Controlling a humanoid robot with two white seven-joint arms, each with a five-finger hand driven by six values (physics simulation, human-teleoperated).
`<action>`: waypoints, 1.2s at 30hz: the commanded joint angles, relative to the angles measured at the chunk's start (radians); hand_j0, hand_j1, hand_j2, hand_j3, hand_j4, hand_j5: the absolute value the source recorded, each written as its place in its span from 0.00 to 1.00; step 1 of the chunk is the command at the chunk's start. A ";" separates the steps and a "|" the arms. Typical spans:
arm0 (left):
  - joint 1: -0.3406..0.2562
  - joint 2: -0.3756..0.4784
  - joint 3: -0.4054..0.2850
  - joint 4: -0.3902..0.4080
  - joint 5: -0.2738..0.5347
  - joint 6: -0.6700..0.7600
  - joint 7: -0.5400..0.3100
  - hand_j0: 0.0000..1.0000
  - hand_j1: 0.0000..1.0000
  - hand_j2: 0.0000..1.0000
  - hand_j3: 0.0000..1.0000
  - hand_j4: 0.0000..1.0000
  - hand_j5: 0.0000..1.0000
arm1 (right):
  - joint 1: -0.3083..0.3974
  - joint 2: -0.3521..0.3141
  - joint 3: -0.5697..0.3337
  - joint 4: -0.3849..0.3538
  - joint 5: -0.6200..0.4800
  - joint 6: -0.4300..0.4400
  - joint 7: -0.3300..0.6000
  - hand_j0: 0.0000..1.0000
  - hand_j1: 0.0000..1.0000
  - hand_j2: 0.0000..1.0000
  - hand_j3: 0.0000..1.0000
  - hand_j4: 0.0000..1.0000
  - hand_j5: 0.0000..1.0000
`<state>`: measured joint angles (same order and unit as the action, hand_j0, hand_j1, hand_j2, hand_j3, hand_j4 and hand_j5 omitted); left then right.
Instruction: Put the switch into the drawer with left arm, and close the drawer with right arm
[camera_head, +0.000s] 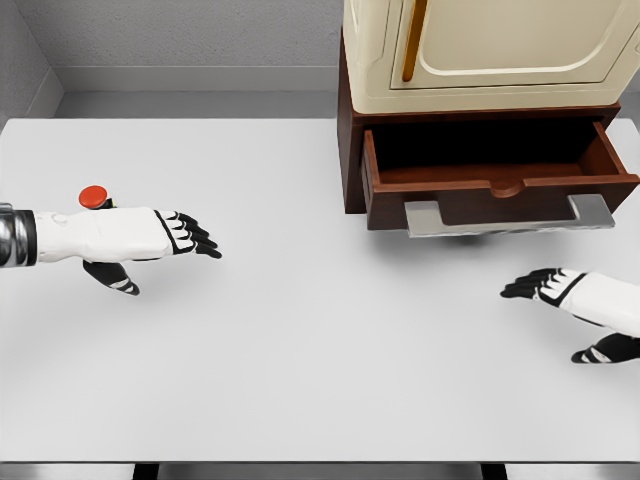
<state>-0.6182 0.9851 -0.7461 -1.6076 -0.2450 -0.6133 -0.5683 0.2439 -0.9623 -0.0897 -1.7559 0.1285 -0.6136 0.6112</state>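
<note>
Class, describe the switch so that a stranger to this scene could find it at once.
Start at the white table and go to its left side, where the left hand reaches in. Just behind that hand's wrist sits the switch, partly hidden. Its round red cap is the only red thing there.

A bare simulated test room, closer to a lab bench than a home: a plain white tabletop runs up to flat grey walls. The only furnishing is a cream cabinet on a dark wooden base with an open drawer.
</note>
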 joint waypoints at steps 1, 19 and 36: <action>0.000 0.001 0.001 0.000 0.006 0.002 -0.001 1.00 1.00 1.00 1.00 1.00 1.00 | 0.000 -0.001 0.015 0.000 -0.007 0.003 0.000 1.00 1.00 1.00 1.00 1.00 1.00; -0.153 -0.013 0.030 0.385 -0.076 0.002 -0.043 1.00 1.00 1.00 1.00 1.00 1.00 | 0.268 -0.007 -0.367 0.004 -0.064 0.003 0.000 0.64 0.64 0.64 0.64 0.64 0.64; -0.158 -0.137 0.080 0.494 -0.230 0.002 -0.043 0.95 0.95 0.95 0.95 0.95 0.95 | 0.311 -0.021 -0.331 0.007 -0.081 0.003 0.000 0.66 0.66 0.66 0.66 0.66 0.66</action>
<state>-0.7762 0.8578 -0.6750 -1.1315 -0.4568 -0.6133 -0.6112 0.5553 -0.9799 -0.4230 -1.7493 0.0541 -0.6136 0.6112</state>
